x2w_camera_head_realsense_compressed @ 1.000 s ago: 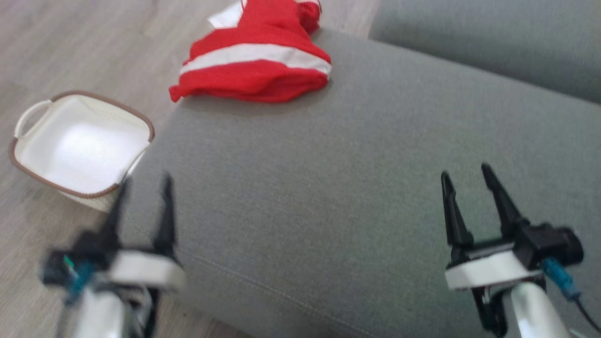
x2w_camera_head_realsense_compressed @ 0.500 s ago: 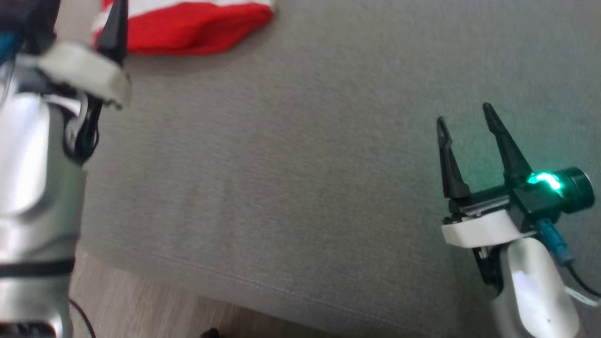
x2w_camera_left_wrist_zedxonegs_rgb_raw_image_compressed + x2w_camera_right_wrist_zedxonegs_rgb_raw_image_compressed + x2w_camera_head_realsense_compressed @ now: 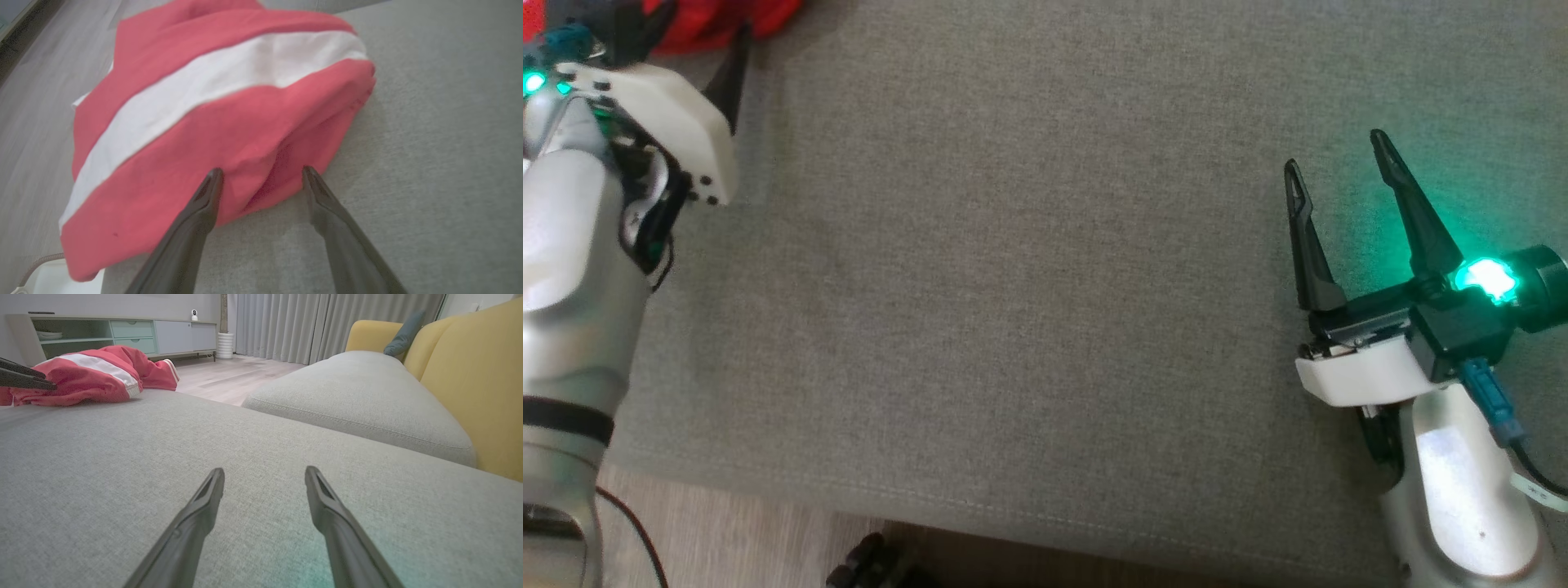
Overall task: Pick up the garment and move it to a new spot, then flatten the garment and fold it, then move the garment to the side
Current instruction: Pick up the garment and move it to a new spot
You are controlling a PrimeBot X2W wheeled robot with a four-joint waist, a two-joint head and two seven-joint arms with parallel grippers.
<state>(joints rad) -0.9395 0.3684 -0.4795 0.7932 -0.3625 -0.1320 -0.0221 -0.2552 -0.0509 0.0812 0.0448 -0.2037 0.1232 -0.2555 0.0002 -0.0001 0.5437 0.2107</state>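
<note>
The garment (image 3: 212,134), red with a broad white stripe, lies bunched at the corner of the grey sofa cushion (image 3: 1029,269); it also peeks in as the garment (image 3: 719,20) at the head view's top left. My left gripper (image 3: 261,169) is open, its tips at the garment's near edge with a red fold between them, not pinched. In the head view the left gripper (image 3: 704,28) reaches up to the cloth. My right gripper (image 3: 1335,155) hovers open and empty over bare cushion at the right, far from the garment (image 3: 81,377).
A white basket (image 3: 49,281) sits on the wooden floor beside the cushion's corner. A second grey cushion (image 3: 359,400) and a yellow backrest (image 3: 474,375) lie beyond my right gripper. The cushion's front edge (image 3: 1013,514) runs along the bottom of the head view.
The head camera has tilted down and shifted. My left arm has reached forward, bringing its open fingers up to the garment's edge. The right gripper stays open over the cushion.
</note>
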